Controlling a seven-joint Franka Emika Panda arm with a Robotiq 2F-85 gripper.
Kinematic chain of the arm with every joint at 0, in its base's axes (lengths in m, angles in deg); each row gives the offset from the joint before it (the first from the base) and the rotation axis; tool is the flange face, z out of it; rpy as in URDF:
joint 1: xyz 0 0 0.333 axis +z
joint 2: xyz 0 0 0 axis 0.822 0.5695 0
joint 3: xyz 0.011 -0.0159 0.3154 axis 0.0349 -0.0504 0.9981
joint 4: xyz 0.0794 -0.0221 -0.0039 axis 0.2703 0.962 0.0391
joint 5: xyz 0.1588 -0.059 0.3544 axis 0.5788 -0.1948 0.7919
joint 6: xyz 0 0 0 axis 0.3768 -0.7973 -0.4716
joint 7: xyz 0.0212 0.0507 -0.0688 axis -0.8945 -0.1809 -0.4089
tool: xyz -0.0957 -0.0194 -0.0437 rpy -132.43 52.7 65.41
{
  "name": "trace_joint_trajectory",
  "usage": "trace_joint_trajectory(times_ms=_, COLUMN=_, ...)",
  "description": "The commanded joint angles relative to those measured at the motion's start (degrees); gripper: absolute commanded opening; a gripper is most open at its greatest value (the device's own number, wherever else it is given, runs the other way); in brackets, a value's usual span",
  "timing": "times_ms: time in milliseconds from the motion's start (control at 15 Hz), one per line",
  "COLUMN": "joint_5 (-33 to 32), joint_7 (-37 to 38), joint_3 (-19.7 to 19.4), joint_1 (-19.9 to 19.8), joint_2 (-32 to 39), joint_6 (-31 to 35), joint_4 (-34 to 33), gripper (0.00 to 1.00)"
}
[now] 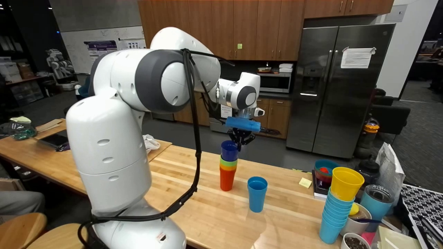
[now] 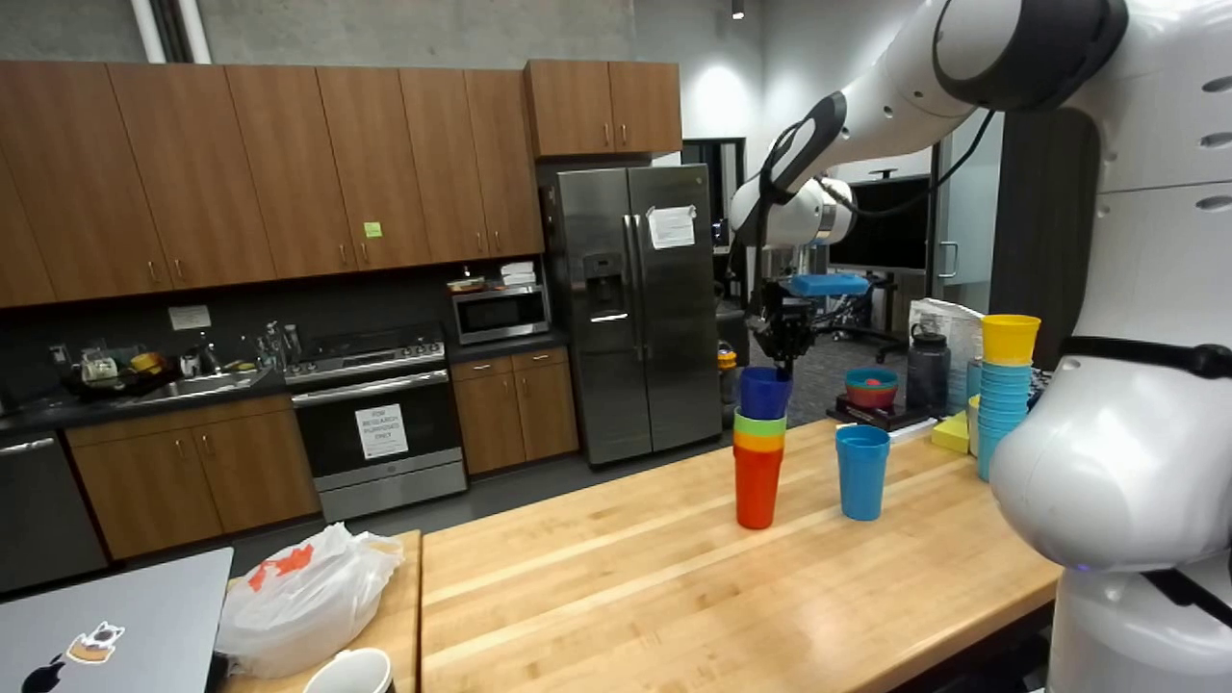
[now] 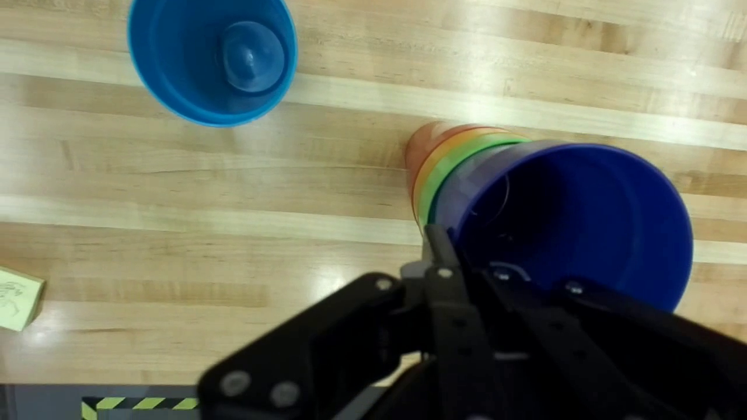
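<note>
Clamps the dark-blue tumbler [image 3: 601, 216] between fingers [image 3: 442, 254], at one side only. Could topple the nested red, orange and green tumblers [image 1: 228, 175] beneath by pulling off-centre.

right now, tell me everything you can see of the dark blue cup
The dark blue cup is round, tapered and looks like smooth, slightly shiny plastic. It stands roughly upright, mouth up, atop the stack, its lower part down inside the green-rimmed cup and much of its wall exposed. The fingers pinch its wall at the rim, one inside and one outside. Its bottom is too shadowed to judge.
</note>
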Motion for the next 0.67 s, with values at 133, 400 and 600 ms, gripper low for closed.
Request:
trace_joint_trajectory(times_ms=133, joint_5=-1.29, joint_7=-0.61, joint_3=-1.22, joint_1=-0.40, joint_2=-3.98, joint_6=-1.14, joint_4=0.02, gripper=0.01)
trace_joint_trajectory(times_ms=400, joint_5=-1.56, joint_7=-0.56, joint_3=-1.78, joint_1=-0.44, joint_2=-5.78, joint_6=-1.32, joint_4=-0.39, gripper=0.01)
trace_joint_trajectory(times_ms=600, joint_5=-1.98, joint_7=-0.48, joint_3=-2.15, joint_1=-0.40, joint_2=-6.95, joint_6=-1.44, joint_4=-0.89, gripper=0.01)
